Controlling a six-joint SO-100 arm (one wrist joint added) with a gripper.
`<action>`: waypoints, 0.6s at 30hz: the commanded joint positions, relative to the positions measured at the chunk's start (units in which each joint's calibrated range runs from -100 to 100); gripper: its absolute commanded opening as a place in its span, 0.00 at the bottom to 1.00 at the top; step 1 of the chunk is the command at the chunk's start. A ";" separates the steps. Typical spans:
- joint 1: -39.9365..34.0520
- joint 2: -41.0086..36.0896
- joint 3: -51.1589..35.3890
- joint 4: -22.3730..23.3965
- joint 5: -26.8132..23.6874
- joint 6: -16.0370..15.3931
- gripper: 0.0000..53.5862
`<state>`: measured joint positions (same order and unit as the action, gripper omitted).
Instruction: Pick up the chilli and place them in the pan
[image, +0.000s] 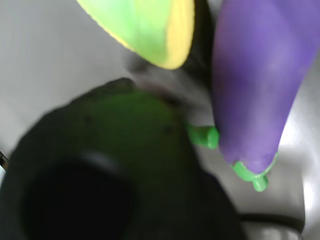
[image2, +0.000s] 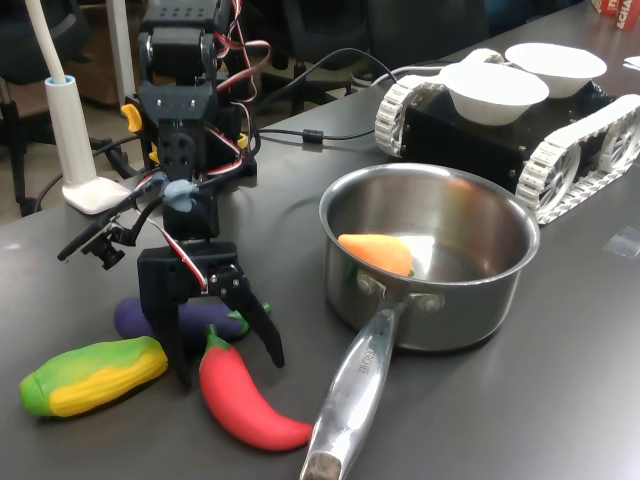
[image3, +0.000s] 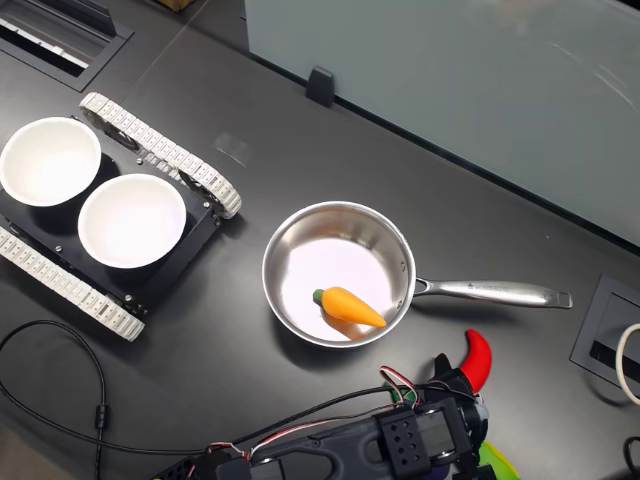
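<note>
chilli (image2: 243, 398) on table, stem between spread-open end effector (image2: 228, 358) fingers.

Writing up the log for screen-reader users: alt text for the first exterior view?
The gripper, open, straddles the stem end of the red chilli on a dark table, with a purple eggplant and a green-yellow corn toy beside. The steel pan holds an orange carrot.
</note>
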<state>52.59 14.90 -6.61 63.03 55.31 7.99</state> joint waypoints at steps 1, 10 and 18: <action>-1.21 -0.10 -5.71 -3.11 -0.15 1.00 0.62; -3.50 1.59 -5.34 -5.16 -1.71 3.78 0.07; -4.19 -0.94 -2.89 -5.41 -2.59 4.36 0.00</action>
<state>48.73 17.42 -6.97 60.14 53.89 11.75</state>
